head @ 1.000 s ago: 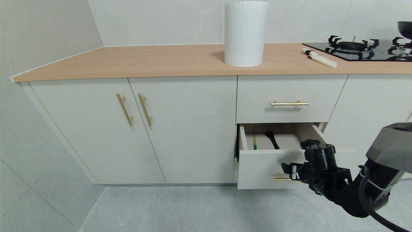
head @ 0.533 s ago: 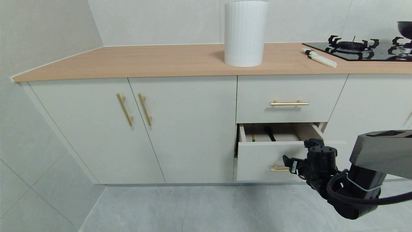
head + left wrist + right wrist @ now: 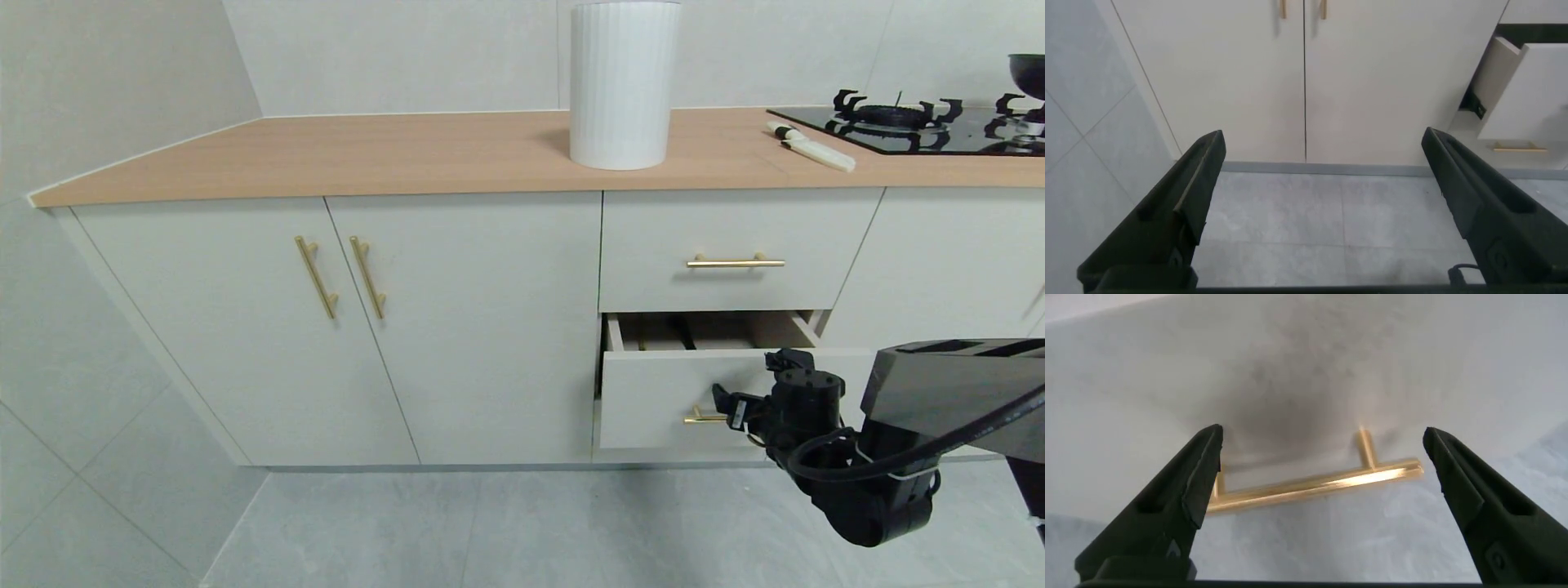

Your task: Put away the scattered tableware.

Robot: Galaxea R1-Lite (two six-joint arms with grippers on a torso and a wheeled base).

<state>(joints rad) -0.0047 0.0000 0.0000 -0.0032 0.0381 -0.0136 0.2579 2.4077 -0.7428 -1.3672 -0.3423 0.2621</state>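
The lower drawer (image 3: 653, 400) stands partly open, with only a narrow strip of its inside showing. My right gripper (image 3: 731, 408) is at its front panel, right by the gold handle (image 3: 704, 418). In the right wrist view the right gripper (image 3: 1323, 441) is open, and the handle (image 3: 1315, 488) lies across the gap between its fingers, close ahead. A white knife (image 3: 810, 147) lies on the wooden counter (image 3: 408, 155) beside the stove. My left gripper (image 3: 1323, 143) hangs open above the floor, facing the cabinet doors, with the drawer (image 3: 1527, 98) off to one side.
A tall white ribbed container (image 3: 623, 82) stands on the counter above the drawers. A black gas stove (image 3: 914, 126) is at the far right. The upper drawer (image 3: 735, 245) and the double cabinet doors (image 3: 343, 327) are closed. Grey floor tiles lie in front.
The lower drawer has slid inward, and the utensils inside it have gone partly out of sight. My right gripper has moved toward the cabinet along with the drawer front.
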